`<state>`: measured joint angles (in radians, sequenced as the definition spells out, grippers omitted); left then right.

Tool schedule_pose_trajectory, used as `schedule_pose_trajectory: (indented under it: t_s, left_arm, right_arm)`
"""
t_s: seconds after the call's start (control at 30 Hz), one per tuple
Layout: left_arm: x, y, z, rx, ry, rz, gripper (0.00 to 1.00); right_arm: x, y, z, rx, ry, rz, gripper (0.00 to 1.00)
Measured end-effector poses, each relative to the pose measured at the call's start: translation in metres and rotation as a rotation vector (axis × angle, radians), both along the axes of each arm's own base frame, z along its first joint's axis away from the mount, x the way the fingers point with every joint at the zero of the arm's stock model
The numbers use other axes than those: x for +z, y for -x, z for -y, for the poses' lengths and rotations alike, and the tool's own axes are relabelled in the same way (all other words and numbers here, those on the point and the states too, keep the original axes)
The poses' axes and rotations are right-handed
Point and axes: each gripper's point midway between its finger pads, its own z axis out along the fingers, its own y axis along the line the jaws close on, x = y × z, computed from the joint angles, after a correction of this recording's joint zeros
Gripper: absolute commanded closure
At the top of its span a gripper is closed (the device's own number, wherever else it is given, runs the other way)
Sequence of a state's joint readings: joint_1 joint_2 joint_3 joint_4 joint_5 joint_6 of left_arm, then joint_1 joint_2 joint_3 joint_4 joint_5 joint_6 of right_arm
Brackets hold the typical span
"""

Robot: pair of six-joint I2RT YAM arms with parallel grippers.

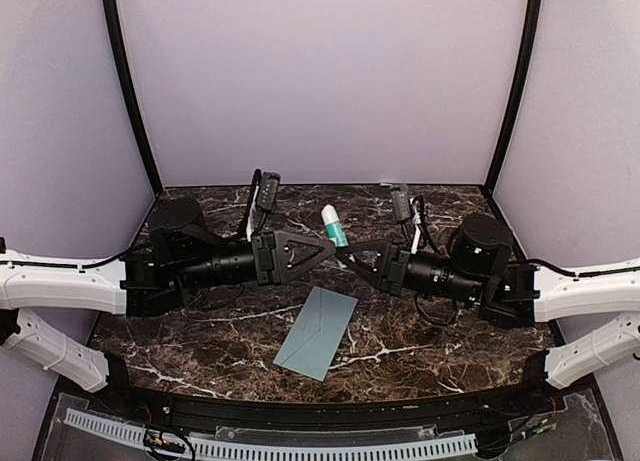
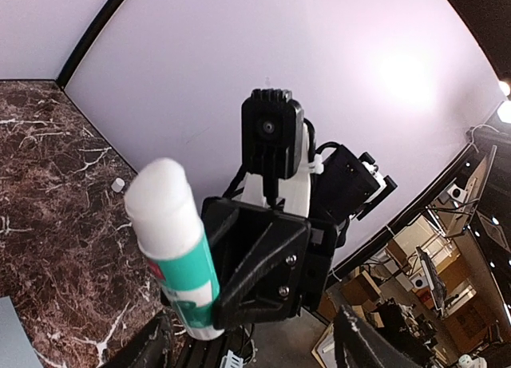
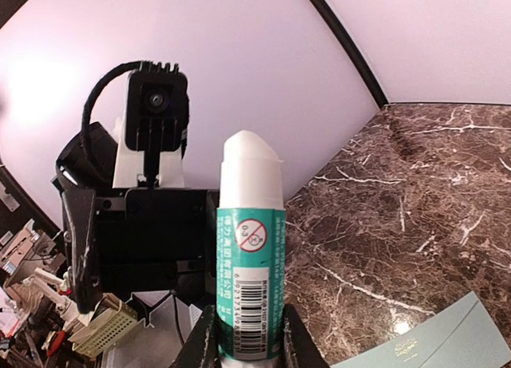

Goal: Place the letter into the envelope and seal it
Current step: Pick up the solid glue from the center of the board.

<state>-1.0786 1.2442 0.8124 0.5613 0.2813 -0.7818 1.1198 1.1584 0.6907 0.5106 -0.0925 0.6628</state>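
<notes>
Envelope (image 1: 318,331) lies flat, base-side of the right pincer (image 3: 243,340) pinching a glue stick (image 3: 251,256)

teal envelope (image 1: 318,331) flat on marble table (image 1: 440,331), glue stick (image 1: 334,228) beyond it between left gripper (image 1: 331,249) and right gripper (image 1: 352,253)

Soft even light; glare on the backdrop (image 2: 407,77) in 2 fisheye-warped wrist views.

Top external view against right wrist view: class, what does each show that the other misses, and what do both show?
Only top external: much of both arms and the whole envelope lying flat. Only right wrist: the glue stick's printed label and barcode, and the right gripper clamped on it. Both: the stick, some of the envelope, the marble table.
</notes>
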Motion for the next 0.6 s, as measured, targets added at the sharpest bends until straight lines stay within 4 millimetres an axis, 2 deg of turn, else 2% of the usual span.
schedule_pose_trajectory:
  t_s: [0.13, 0.33, 0.4, 0.5, 0.6]
  left_arm:
    - [0.008, -0.003, 0.000, 0.020, 0.030, 0.016, 0.33]
    - [0.005, -0.009, 0.002, 0.047, 0.028, 0.013, 0.34]
    - [0.003, -0.011, 0.003, 0.053, 0.024, 0.010, 0.36]
    - [0.002, -0.012, 0.004, 0.055, 0.024, 0.005, 0.47]
    - [0.005, -0.012, 0.006, 0.052, 0.028, 0.006, 0.50]
  right_arm:
    - [0.001, 0.012, -0.003, 0.058, -0.023, 0.012, 0.99]
    - [0.009, 0.022, -0.006, 0.101, -0.057, 0.031, 1.00]
    - [0.010, 0.024, -0.006, 0.111, -0.060, 0.033, 1.00]
    - [0.009, 0.025, -0.006, 0.117, -0.059, 0.033, 1.00]
    - [0.009, 0.025, -0.006, 0.117, -0.058, 0.032, 1.00]
